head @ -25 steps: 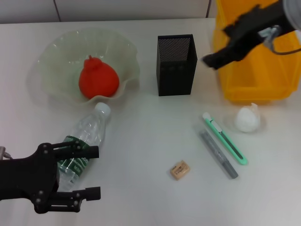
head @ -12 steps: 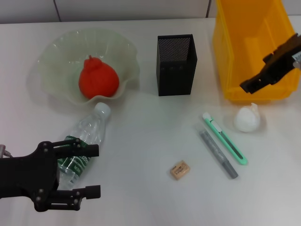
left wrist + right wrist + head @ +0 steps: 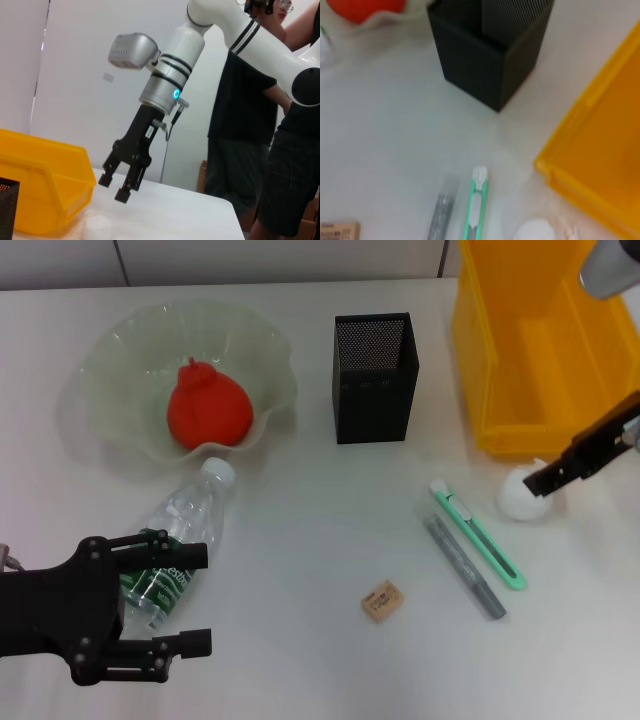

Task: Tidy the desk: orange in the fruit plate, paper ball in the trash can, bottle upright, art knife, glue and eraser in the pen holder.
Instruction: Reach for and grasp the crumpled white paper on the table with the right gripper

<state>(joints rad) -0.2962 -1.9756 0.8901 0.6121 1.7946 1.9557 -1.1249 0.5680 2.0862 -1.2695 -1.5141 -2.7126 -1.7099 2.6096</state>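
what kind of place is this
Probably a robot lab or test room set up as a desk: a white table with a pen holder and a yellow bin, and a person standing beside the robot.

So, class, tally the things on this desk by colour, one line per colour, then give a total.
Orange: 1, the orange
Yellow: 1, the bin
Black: 1, the pen holder
White: 1, the paper ball
Green: 1, the art knife
Grey: 1, the glue
Tan: 1, the eraser
Clear: 2, the plate and bottle
Total: 9
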